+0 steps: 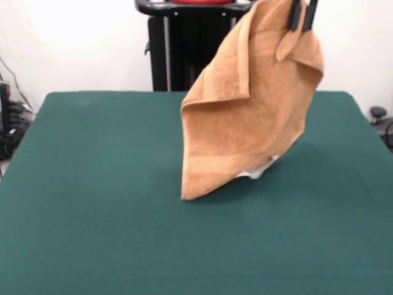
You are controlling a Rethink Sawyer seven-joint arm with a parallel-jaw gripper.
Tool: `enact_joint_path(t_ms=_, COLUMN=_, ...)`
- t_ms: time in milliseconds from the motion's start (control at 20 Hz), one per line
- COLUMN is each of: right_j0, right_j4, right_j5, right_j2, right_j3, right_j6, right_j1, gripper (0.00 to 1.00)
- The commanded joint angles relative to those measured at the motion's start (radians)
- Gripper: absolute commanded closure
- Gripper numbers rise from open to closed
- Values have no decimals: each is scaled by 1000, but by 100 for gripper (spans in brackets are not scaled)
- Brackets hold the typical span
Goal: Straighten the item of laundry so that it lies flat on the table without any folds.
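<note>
The towel is nowhere near flat yet: it hangs bunched and folded over itself, most of it in the air, only its lowest corner at about seven o'clock seeming to meet the table. All the spreading remains, I'd judge. The gripper comes down from one o'clock at the top edge, its dark fingers pinched on the towel's upper corner.

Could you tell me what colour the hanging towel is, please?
Orange-tan, with a small white label near the towel's lower edge; the front view shows it.
</note>
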Motion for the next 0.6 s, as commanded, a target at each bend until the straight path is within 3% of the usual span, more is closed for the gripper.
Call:
enact_joint_path(t_ms=50, right_j0=53, right_j4=37, right_j5=217, right_j2=-20, right_j3=98, right_j6=320, right_j1=-65, gripper=100)
enact_joint_path(t_ms=600, right_j0=41, right_j4=11, right_j5=398, right_j2=-40, right_j3=-32, right_j6=311, right_j1=-77, gripper=100)
